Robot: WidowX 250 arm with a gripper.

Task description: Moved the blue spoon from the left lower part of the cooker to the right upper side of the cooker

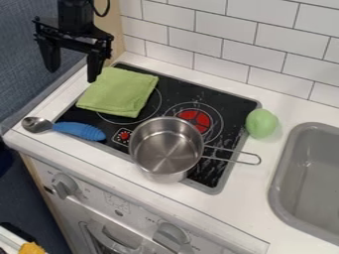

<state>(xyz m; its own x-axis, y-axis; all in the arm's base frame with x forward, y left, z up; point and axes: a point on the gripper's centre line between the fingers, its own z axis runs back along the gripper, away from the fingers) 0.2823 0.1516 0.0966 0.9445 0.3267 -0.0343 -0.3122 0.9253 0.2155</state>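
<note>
The black gripper [73, 69] hangs at the upper left, its two fingers pointing down and apart with nothing between them, left of the green cloth. The spoon, with a blue handle [79, 130] and a metal bowl [36, 124], lies at the lower left: its bowl is on the white counter and its handle reaches onto the lower left edge of the black cooker [218, 93]. The gripper is above and beyond the spoon, not touching it.
A folded green cloth [119, 92] covers the cooker's upper left. A metal pot [165, 149] stands at its lower middle, handle pointing right. A green oval object [261, 123] sits by the right edge. Farther right is a grey sink [285, 193]; a tiled wall [225, 39] stands behind.
</note>
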